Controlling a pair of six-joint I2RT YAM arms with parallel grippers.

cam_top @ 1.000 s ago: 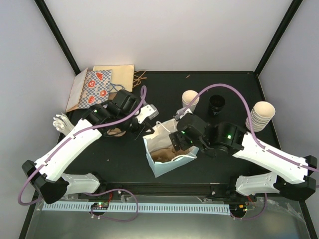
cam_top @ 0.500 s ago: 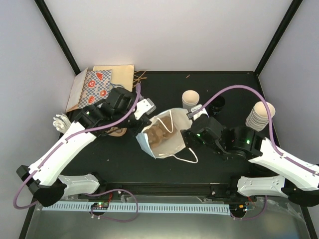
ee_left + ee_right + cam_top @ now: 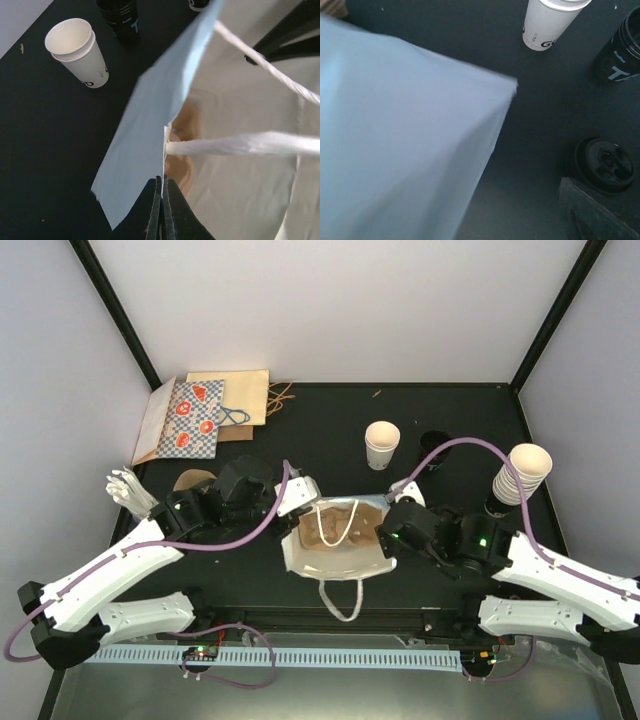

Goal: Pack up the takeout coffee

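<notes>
While left fingers (image 3: 145, 220) pinch the bag (image 3: 145, 145) rim to hold its mouth open for packing, right fingers are open, though whether they are closing cannot be told.

The paper bag (image 3: 150, 130) is thin matt paper, light blue outside and off-white inside, creased at its edges. Its handles (image 3: 250, 145) are white twisted cord. Inside the bag lies dull brown cardboard (image 3: 184, 117). Behind the bag, the paper cup (image 3: 382, 444) looks smooth, with a faint sheen. Near the bag, the lids (image 3: 602, 165) are glossy black plastic. The bench (image 3: 460, 410) is matt black.
</notes>
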